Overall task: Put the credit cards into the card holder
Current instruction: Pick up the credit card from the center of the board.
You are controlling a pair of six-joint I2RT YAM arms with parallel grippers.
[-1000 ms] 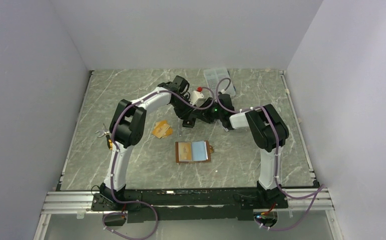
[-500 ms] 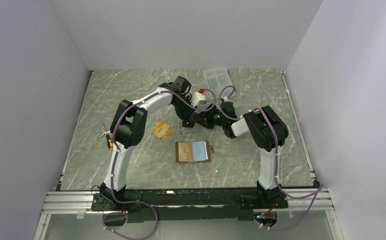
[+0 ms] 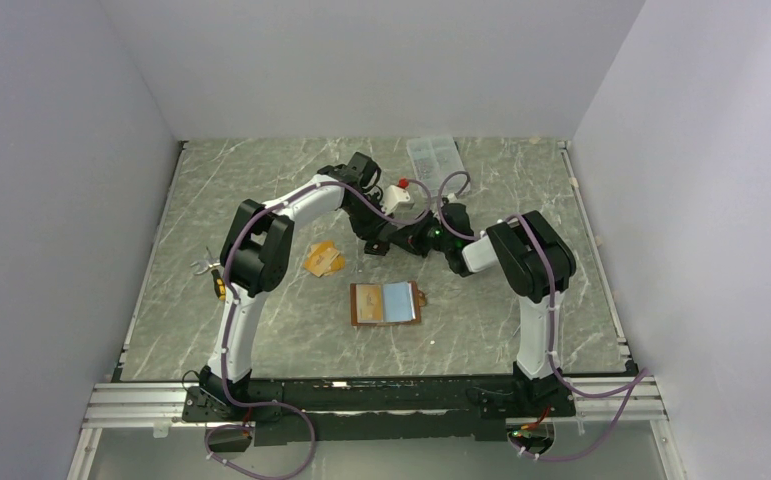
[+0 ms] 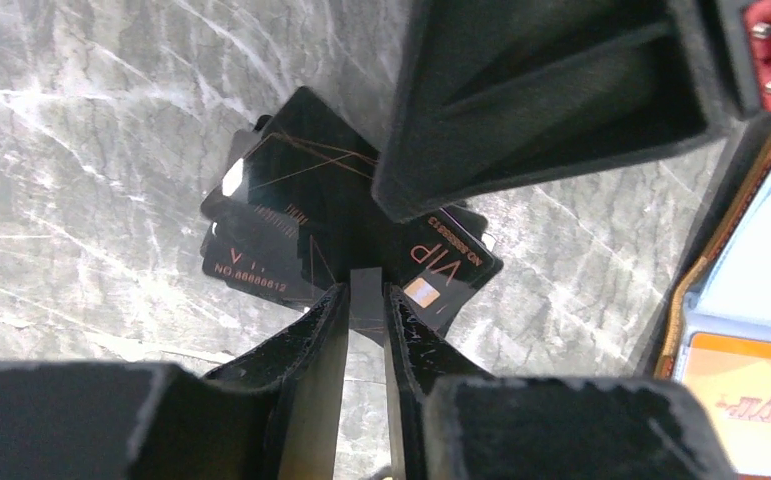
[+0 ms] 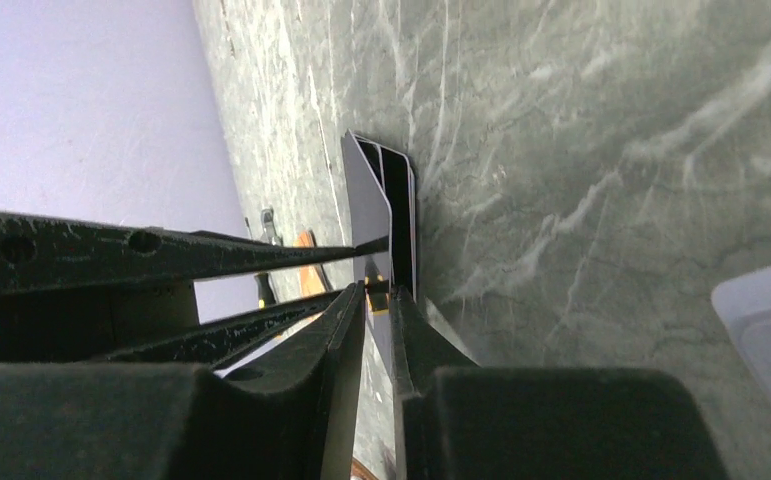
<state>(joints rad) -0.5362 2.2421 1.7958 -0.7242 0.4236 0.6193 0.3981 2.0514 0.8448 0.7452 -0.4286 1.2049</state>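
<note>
Even, diffuse light from above fills the booth in our overhead view. The pale walls glow without hot spots, and the arms throw only faint, soft shadows on the marble table (image 3: 291, 340). That frame is sharp, though its detail is small. At the left wrist, the glossy black cards (image 4: 291, 200) catch a white glint, while the left gripper (image 4: 366, 295) looms dark and blurred against the lens. At the right wrist, we find the right gripper (image 5: 379, 292) equally out of focus, with the marble beyond it bright.
</note>
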